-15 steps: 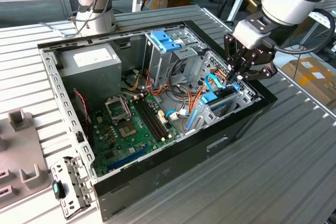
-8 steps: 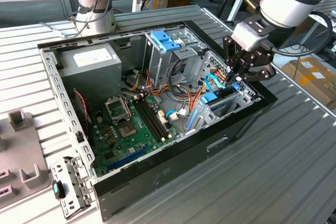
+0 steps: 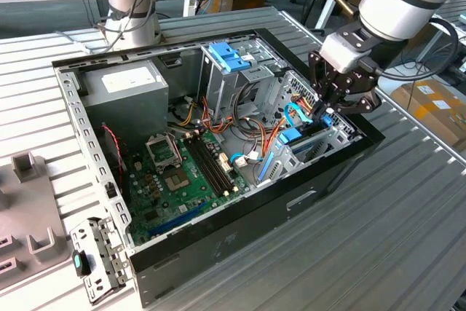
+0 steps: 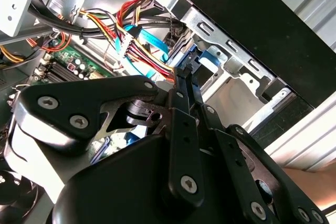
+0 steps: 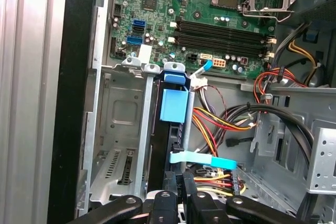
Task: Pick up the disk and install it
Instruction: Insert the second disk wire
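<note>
bench (image 3: 408, 202): grey slatted metal, workshop behind | computer case (image 3: 218, 245): open on bench | arm: angled down over case's drive bay | fingers (image 3: 325, 107): pressed together, pinching disk (image 5: 169, 145) | disk: edge-on in bay slot

pincer (image 3: 325, 109) low in open case (image 3: 218, 242) | at drive bay (image 3: 320, 140) | blue disk (image 3: 291, 136) below
</note>
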